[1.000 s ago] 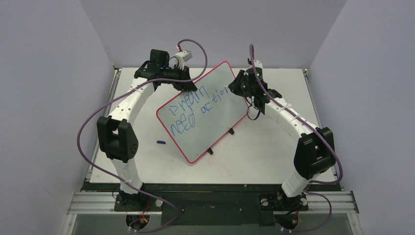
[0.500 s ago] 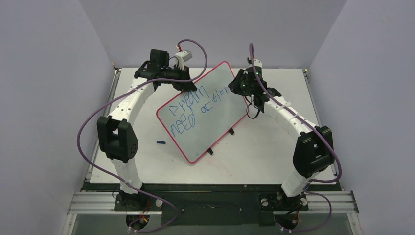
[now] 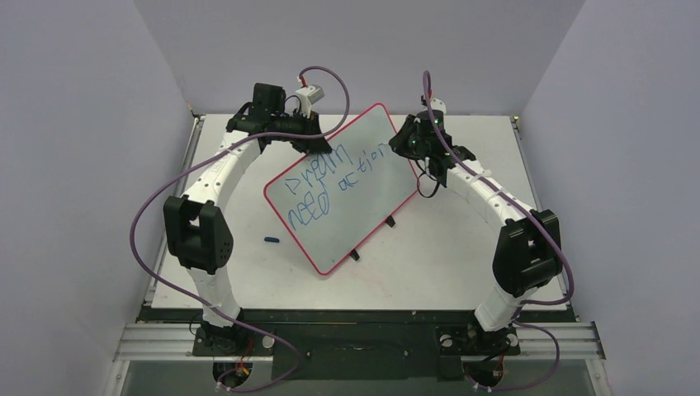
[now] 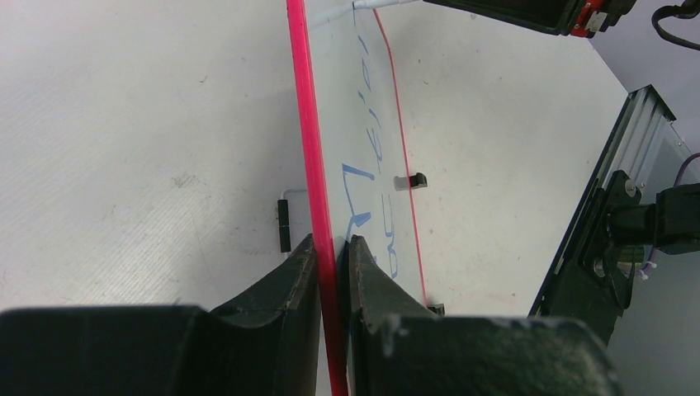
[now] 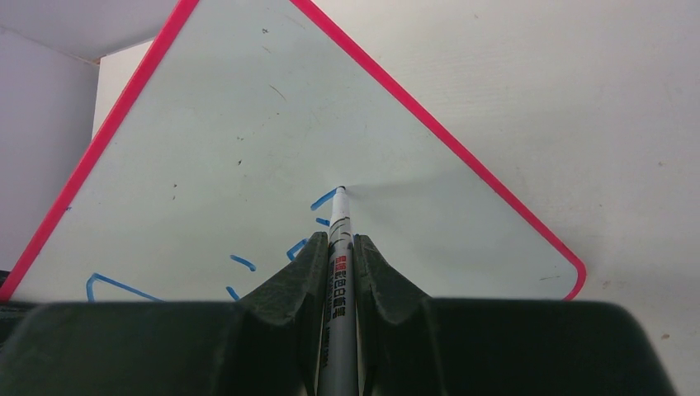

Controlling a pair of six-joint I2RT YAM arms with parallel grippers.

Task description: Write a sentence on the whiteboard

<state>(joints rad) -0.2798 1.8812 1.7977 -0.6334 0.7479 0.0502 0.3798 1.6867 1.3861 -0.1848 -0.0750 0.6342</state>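
Between the left jaws, apparently clamped: whiteboard (image 4: 357, 124).

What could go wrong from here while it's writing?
The left gripper pinches only the thin red rim of the whiteboard, so pressure from the marker might twist or slip it. The second row of the sentence nears the board's edge, so the right gripper may run out of room.

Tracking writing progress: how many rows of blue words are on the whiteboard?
2. The upper row sits near the left fingers gripping the whiteboard's rim; the lower row ends at the marker in the right fingers.
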